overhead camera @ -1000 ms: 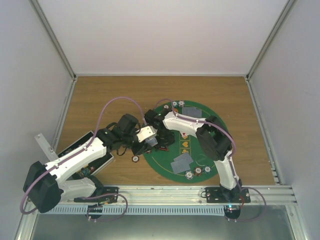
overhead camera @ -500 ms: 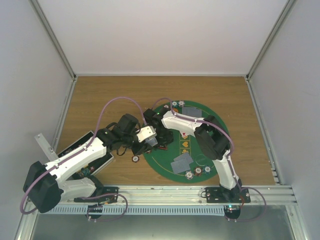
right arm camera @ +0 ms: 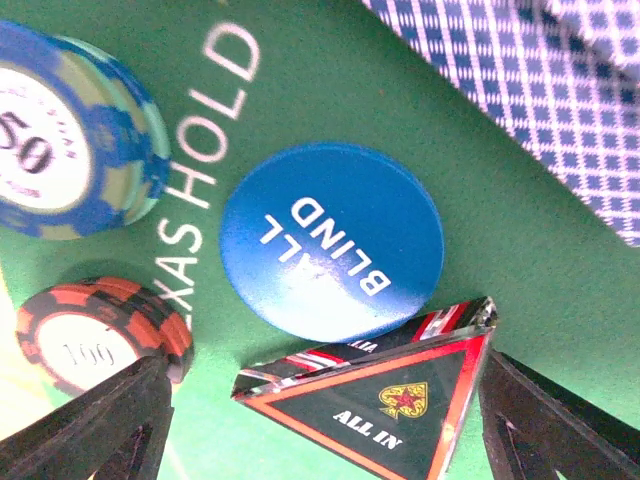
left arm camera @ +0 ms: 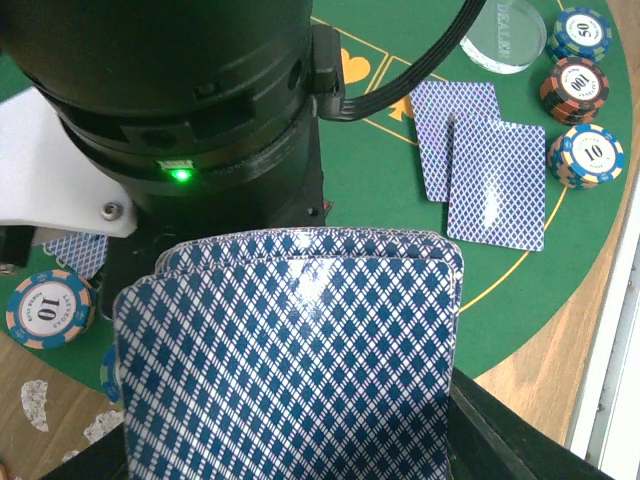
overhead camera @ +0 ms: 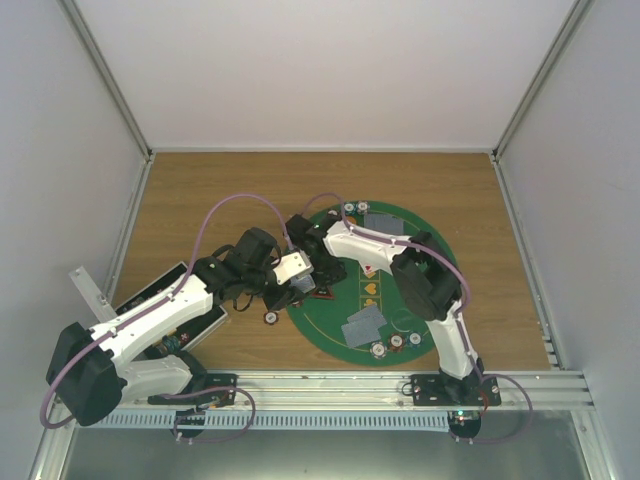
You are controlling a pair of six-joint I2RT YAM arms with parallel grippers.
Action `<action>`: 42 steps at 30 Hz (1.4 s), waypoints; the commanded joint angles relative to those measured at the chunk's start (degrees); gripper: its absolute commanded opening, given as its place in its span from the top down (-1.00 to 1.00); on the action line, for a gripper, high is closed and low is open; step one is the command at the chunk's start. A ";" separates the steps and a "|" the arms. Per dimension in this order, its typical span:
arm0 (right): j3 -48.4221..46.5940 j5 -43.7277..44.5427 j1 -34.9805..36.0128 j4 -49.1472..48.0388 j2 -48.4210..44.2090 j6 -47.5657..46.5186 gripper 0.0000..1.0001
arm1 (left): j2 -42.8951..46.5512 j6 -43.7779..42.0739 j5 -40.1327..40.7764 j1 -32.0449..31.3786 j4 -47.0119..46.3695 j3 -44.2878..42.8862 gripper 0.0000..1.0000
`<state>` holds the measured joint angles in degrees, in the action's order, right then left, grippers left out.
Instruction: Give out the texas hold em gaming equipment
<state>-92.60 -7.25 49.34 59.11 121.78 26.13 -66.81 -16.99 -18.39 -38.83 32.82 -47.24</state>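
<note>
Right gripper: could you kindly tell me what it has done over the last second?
The right gripper shifted slightly leftward and opened wider; it now straddles the triangle marker lying on the mat, seemingly not gripping it. The left gripper stays shut on the deck of cards; chips and dealt cards have not moved.

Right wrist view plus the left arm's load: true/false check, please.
1. The blue disc reads BLIND. True.
2. The triangle marker reads DEALER. False: it reads ALL IN.
3. The right gripper has its jaws shut on the triangle marker. False: they stand open, one on either side of it.
4. The left gripper holds a stack of playing cards. True.
5. The red chip is marked 50. False: it shows 100; the blue chip shows 50.
</note>
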 commanded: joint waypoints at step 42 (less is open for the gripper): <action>41.07 -37.44 -10.51 -42.92 -38.33 1.47 -0.88 | -3.90 -0.08 -2.17 -4.50 0.98 -3.82 -0.05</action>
<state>-50.78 -44.84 37.87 18.20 81.43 27.90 -70.48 -17.04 -20.10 -42.74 35.16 -49.63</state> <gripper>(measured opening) 0.942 0.530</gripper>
